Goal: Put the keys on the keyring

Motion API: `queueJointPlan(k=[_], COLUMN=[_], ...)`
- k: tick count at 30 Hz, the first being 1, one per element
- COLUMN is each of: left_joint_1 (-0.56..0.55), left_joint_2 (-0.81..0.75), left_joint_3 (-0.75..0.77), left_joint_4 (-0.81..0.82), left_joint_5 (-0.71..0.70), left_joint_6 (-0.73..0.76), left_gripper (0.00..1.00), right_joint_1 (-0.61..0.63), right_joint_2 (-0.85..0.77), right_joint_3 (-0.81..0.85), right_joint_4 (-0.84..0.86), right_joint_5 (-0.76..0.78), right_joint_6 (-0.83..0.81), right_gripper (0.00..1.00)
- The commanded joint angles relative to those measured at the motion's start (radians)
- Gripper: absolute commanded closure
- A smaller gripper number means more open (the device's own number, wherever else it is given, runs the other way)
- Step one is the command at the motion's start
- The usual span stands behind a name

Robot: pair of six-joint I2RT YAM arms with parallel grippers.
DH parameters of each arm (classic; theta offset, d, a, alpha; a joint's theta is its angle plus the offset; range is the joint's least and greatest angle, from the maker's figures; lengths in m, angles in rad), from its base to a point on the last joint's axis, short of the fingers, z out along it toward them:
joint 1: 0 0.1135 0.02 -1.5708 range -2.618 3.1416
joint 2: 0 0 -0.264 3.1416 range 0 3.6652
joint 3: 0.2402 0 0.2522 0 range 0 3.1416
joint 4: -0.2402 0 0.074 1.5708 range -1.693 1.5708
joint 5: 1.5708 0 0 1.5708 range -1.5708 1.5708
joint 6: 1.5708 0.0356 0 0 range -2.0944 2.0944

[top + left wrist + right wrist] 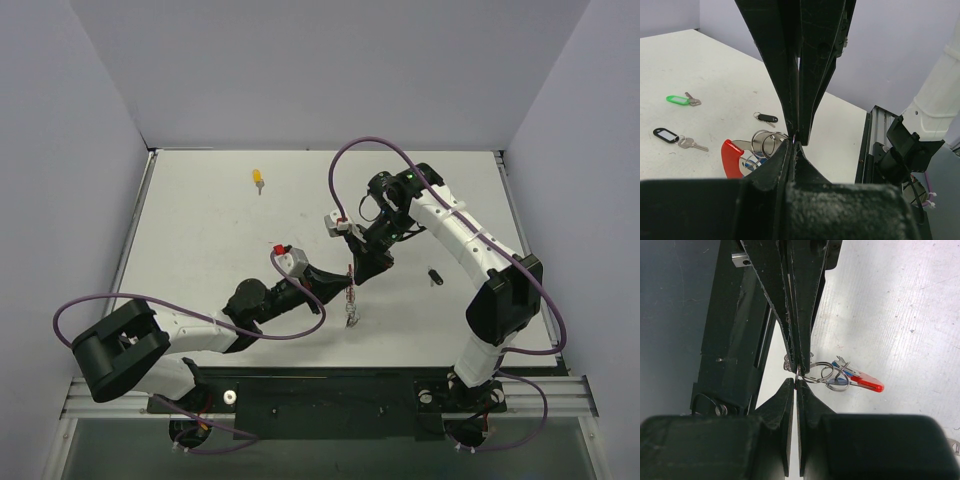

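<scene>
The keyring, a red piece with silver rings, hangs over the table between both grippers. A blue-headed key sits on its rings. My right gripper is shut on a ring wire. My left gripper is shut tip to tip against it, on the same ring; its fingers come down from above in the right wrist view. The red piece and rings show just left of the left fingertips. Loose keys lie on the table: yellow, black, green.
A black-outlined key tag with a silver key lies near the green key. The black key lies behind the rings. The metal rail and the right arm's white link stand to the right. Grey walls enclose the table.
</scene>
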Motion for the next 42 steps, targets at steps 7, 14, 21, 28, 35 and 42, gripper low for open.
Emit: queueJointPlan(k=[7,14,21,28,35,42], left_joint_1=[0.009,0.016,0.043,0.065,0.075,0.094], left_joint_2=[-0.051,-0.077,-0.178,-0.286,-0.301,-0.252], left_joint_3=[-0.006,-0.054,-0.084,-0.071,-0.054,-0.063], left_joint_4=[0.036,0.113,0.092,-0.047,-0.052,0.074], left_joint_5=[-0.049,0.058,0.248,0.387,0.453,0.495], left_joint_6=[0.015,0.086,0.212,0.311,0.281,0.195], left_gripper=[1.00,1.00,1.00,1.00,1.00,1.00], right_joint_1=[0.000,-0.060,-0.138,-0.212,-0.245,-0.253], right_joint_2=[-0.005,-0.040,-0.083,-0.103,-0.115,-0.138], right_joint_3=[0.008,0.011,-0.035,-0.064,-0.090,-0.127], right_joint_4=[-0.138,-0.167,-0.172,-0.172,-0.172,-0.162], right_joint_5=[-0.028,-0.014,0.041,0.038,0.035,0.055], right_joint_6=[0.006,-0.026,-0.085,-0.126,-0.158,-0.183], right_gripper=[0.56,0.49,0.49,0.50,0.50,0.50])
